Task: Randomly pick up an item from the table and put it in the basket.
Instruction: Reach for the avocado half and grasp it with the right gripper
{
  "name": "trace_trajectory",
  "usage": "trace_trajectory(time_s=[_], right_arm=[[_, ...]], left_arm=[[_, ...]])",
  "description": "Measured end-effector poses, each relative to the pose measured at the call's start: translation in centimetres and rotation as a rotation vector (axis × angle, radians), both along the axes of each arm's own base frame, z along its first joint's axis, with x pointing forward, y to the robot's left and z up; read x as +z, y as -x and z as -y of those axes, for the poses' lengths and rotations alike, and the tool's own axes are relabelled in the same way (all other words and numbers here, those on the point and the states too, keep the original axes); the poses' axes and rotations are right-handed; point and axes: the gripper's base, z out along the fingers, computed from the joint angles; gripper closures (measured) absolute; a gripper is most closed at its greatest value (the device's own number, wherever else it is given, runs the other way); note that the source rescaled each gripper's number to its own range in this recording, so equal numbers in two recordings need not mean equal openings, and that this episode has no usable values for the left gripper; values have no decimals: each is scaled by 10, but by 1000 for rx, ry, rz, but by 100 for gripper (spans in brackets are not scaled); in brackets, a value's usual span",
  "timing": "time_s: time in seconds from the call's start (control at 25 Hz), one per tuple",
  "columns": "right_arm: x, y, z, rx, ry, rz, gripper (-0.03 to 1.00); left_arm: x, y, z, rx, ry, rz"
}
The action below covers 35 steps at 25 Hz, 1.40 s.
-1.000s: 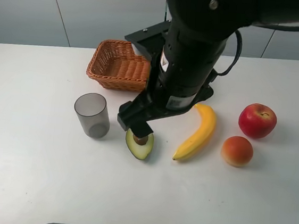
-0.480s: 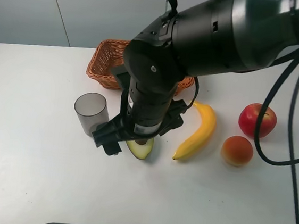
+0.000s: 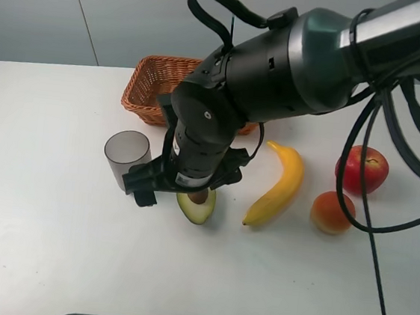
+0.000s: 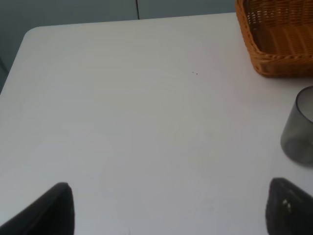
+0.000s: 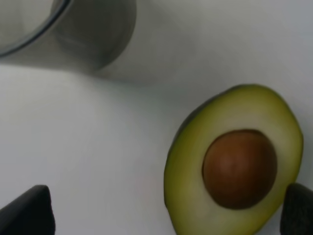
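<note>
Right claw (image 5: 161,211) spread over avocado (image 5: 234,169), cup (image 5: 93,29) beside

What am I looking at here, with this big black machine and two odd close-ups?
It is a robot with two arms, each ending in jaws. The wide picture comes from a camera high above the white table; the close-ups come from cameras on the arms' wrists. On the table lie a woven orange-brown wicker basket, a grey translucent cup, a halved avocado with a brown pit, a yellow banana, a red apple and an orange-red round fruit. The big black right arm hangs over the avocado; the right jaws are open, the avocado shows between their tips, and nothing is held. The left jaws are open too, above the table near the cup.
</note>
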Motion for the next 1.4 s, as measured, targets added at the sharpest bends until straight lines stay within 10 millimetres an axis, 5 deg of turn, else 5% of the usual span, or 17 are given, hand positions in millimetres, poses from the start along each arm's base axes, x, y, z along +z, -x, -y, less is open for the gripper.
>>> trace_trajectory(time_s=[0.36, 1.24, 1.32, 1.4], right_arm=[[-9, -17, 9, -69, 0, -2, -3], [-51, -22, 11, -80, 75, -53, -2], [-51, -22, 11, -76, 77, -49, 27], [-52, -22, 12, -74, 82, -50, 97]], left_arm=[[0, 0, 0, 0, 0, 0], [0, 0, 0, 0, 0, 0], [0, 0, 0, 0, 0, 0], [0, 0, 0, 0, 0, 0]])
